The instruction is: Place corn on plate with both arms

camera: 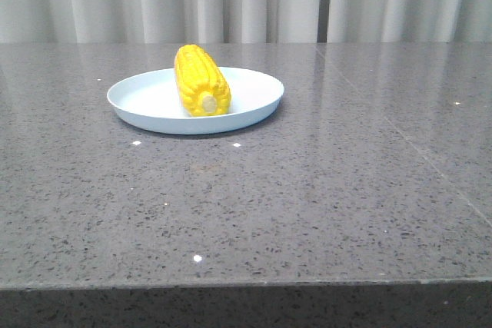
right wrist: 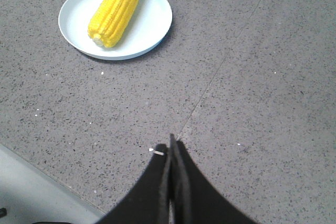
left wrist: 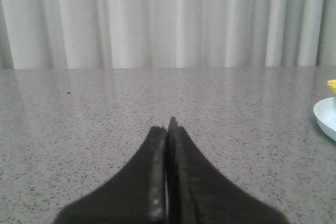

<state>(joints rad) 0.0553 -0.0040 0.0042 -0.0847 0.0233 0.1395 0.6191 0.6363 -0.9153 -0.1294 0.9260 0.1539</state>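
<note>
Grey speckled worktop (camera: 307,205) carries the plate (camera: 146,101) with yellow corn (camera: 201,81), well ahead of the closed right pincer (right wrist: 171,148); the left pincer (left wrist: 168,127), also closed, sees only the plate's edge.

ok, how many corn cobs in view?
1. The corn lies on the plate, on the table's left half in the front view, stub end toward the camera. Nothing there could hide another.
</note>
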